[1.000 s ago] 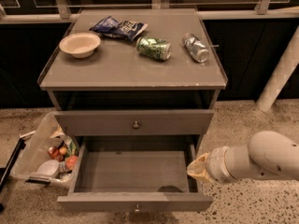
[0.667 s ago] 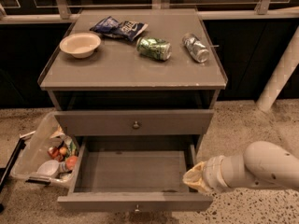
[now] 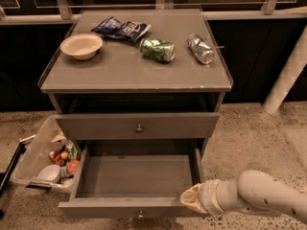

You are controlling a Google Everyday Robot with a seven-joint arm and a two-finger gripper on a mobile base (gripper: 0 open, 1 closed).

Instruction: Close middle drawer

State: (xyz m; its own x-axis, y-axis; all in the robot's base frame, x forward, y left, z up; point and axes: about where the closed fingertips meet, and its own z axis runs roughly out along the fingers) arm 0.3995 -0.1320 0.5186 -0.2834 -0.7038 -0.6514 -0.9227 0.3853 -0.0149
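The middle drawer (image 3: 135,176) is sitting pulled far out of the grey cabinet (image 3: 129,73), filling the lower centre of the view at about 6 o'clock. It is showing a bare grey inside, and its small knob (image 3: 140,213) is peeking at the bottom edge of its front.

The gripper (image 3: 191,200) is hovering at the drawer's front right corner, at about 4 o'clock from the drawer's middle. Its pale tip is lying against or just beside the front panel; contact cannot be made out. The gripper is closed. The white arm (image 3: 268,195) is reaching in from 4 o'clock of the view.

Directly above, at 12 o'clock from the open drawer, another drawer (image 3: 100,126) is showing its flat front with a round knob.

On the cabinet top, a cream bowl (image 3: 81,45) is resting at 10 o'clock, a blue chip bag (image 3: 121,28) at 11 o'clock, a green can (image 3: 157,50) lying on its side near the centre, and a silver can (image 3: 200,49) lying at 2 o'clock.

At 9 o'clock from the open drawer, a clear plastic bin (image 3: 34,152) is leaning beside the cabinet, holding mixed small items.
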